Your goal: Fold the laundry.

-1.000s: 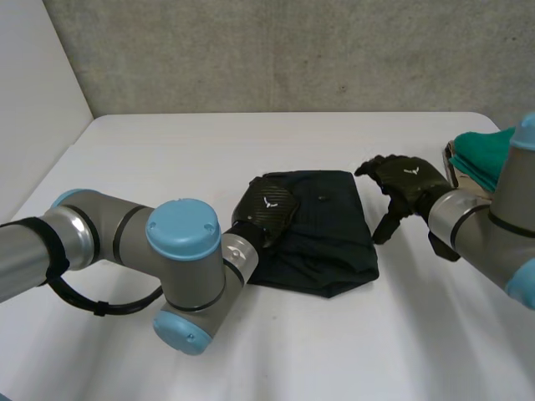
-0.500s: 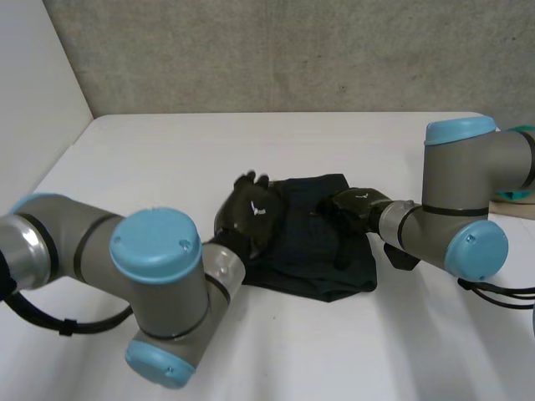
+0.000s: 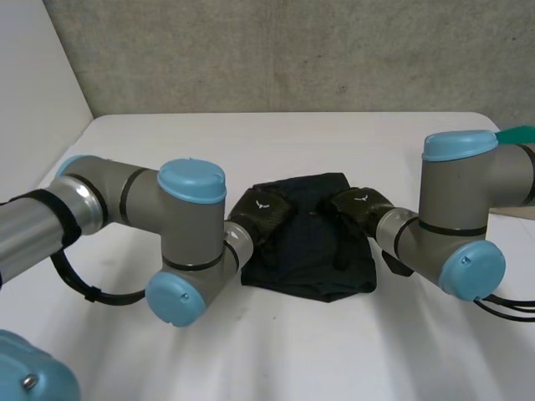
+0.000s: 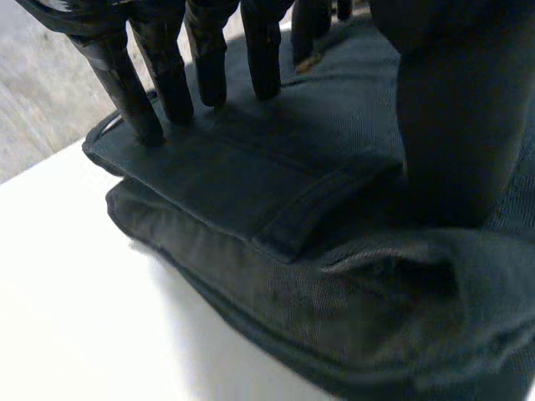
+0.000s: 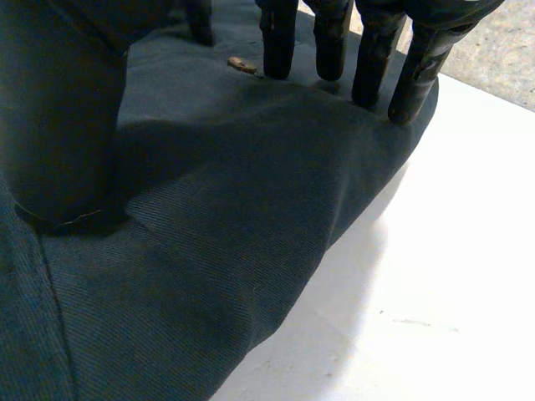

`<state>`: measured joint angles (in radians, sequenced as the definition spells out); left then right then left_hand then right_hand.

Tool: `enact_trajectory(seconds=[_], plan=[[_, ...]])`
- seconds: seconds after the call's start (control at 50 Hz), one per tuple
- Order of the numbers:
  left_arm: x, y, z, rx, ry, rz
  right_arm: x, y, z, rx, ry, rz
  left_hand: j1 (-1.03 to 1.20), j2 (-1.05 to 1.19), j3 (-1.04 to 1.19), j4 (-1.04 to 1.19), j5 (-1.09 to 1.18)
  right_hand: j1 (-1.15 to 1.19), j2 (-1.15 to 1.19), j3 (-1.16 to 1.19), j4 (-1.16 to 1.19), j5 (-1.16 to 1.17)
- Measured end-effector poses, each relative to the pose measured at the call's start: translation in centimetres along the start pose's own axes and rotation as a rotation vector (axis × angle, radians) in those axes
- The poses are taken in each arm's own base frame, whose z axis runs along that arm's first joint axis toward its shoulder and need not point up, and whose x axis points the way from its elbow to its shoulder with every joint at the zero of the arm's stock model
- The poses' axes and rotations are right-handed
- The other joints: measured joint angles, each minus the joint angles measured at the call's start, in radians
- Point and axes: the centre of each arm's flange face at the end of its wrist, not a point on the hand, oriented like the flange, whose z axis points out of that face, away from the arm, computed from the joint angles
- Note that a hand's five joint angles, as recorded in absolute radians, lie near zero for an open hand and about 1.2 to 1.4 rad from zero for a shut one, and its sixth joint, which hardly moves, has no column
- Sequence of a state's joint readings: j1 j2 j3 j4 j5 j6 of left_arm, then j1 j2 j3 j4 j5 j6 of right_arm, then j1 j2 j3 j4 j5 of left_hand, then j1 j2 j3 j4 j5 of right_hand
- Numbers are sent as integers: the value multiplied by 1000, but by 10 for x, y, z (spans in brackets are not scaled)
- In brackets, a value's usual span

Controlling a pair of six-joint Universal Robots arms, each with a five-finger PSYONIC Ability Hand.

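Since a second ago the right hand (image 3: 361,206) has crossed from the bare desk (image 3: 167,150) onto the dark garment (image 3: 313,251). The left hand (image 3: 261,214), lifted half a second back, lies flat on the cloth again.

The left fingers (image 4: 209,58) are straight and set close side by side. Their tips press in a row on the top folded layer, just inside its edge. The left thumb (image 4: 447,125) presses down apart from them, nearer the cloth's middle. Nothing is pinched or curled round. That palm sits low over the garment's 9 to 10 o'clock side. The left arm (image 3: 125,199) reaches in from about 8 o'clock, its elbow bent close above the desk.

The right fingers (image 5: 280,38) are also straight and narrow-set, with their tips planted along the rounded fold edge. The right thumb (image 5: 63,125) bears down separately, further in, and this hand grips nothing either. Its palm rests at the garment's 2 to 3 o'clock side. The wrist runs out toward 4 o'clock into the right arm (image 3: 456,196), which is folded sharply at the elbow.

The garment is a compact folded bundle of stacked layers near the desk's middle, held flat between the two hands. A stitched flap shows on its upper layer by the left fingertips. A teal cloth (image 3: 520,134) lies at the desk's 3 o'clock edge, well apart.
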<state>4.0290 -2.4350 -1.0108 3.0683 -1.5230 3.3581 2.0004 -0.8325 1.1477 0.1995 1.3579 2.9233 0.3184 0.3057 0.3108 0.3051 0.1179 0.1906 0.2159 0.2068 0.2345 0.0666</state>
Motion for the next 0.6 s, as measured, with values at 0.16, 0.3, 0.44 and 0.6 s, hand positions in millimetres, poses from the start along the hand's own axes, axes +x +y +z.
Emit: enact_trajectory(seconds=[0.16,0.3,0.44,0.6], plan=[[-3,13,-3,-59,-29,32,1,2,3,5,20,-20,-33,-4,-14,0,0,0,0,0,0,0],[-5,-10,-18,-10,-41,48,8,-6,-2,27,70,-48,-47,-25,-36,-24,-5,0,0,0,0,0],[-13,-63,-51,127,-56,31,12,-31,-32,150,151,-79,-51,-56,-53,-53,-52,0,0,0,0,0],[-21,-115,-96,270,53,13,-6,-32,-77,289,183,-115,-51,-57,-53,-53,-52,0,0,0,0,0]])
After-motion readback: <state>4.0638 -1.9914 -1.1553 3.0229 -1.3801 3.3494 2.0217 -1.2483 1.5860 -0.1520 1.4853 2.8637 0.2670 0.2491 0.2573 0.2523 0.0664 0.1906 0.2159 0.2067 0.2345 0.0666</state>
